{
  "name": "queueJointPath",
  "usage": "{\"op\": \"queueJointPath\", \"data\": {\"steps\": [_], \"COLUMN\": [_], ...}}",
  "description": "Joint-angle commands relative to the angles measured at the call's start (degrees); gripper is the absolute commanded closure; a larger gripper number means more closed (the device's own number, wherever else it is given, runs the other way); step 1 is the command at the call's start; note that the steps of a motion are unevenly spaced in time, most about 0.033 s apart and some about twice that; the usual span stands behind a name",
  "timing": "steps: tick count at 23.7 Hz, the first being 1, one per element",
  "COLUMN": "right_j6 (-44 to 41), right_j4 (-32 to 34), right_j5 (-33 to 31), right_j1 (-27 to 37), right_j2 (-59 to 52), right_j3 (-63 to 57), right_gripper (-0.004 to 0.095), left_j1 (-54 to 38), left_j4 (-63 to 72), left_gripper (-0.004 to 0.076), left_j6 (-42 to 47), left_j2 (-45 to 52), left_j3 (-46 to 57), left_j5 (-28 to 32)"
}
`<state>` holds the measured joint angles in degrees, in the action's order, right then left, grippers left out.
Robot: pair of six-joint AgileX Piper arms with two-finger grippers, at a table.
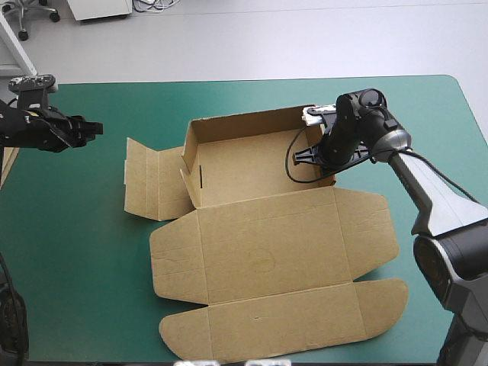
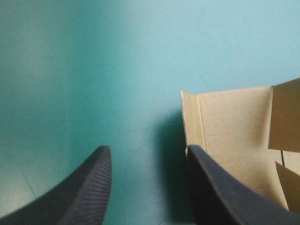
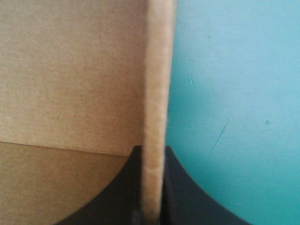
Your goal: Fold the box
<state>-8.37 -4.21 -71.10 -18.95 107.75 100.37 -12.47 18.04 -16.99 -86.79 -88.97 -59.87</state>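
The brown box lies mid-table as an open tray, its back and left walls raised. Its wide lid lies flat toward the front edge, and a side flap lies flat to the left. My right gripper is at the tray's right side, shut on the box's upright right wall, whose edge runs straight between the black fingers. My left gripper hovers over the teal-green cover left of the side flap, open and holding nothing. The flap's corner shows just ahead of it.
A strip of more brown board shows at the table's left edge. Bare teal-green cover stretches along the left and behind the box. The lid's rounded front flap reaches close to the table's front edge.
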Motion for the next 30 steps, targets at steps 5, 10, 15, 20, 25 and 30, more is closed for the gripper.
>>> {"op": "queueJointPath", "data": {"steps": [5, 10, 15, 20, 25, 30], "right_j6": [-0.49, -1.65, 1.21, 1.34, 4.70, 5.65], "right_j4": [3.49, 5.47, 4.21, 5.56, 5.94, 4.74], "right_j5": [-0.26, -0.01, 0.63, -0.26, 2.97, 1.78], "right_j1": [0.02, 0.02, 0.02, 0.02, 0.43, 3.25], "right_j2": [-2.53, -1.04, -0.96, -0.96, -0.11, 2.54], "right_j3": [-2.91, -3.60, -2.23, 5.21, 12.11, 12.85], "right_gripper": [0.0923, 0.0915, 0.0674, 0.0320, 0.0313, 0.0313], "left_j1": [-0.05, -0.05, -0.05, -0.05, -0.05, -0.05], "left_j4": [1.94, 1.94, 1.94, 1.80, 1.97, 2.07], "left_gripper": [0.0369, 0.0369, 0.0370, 0.0369, 0.0369, 0.0369], "left_j6": [0.24, 0.24, 0.24, 0.24, 0.24, 0.24], "left_j2": [2.05, 2.05, 2.05, 2.05, 2.05, 2.05], "left_j3": [-1.49, -1.49, -1.49, -1.49, -1.49, -1.49], "left_j5": [2.00, 2.51, 3.36, 3.78, 3.86, 4.17]}}
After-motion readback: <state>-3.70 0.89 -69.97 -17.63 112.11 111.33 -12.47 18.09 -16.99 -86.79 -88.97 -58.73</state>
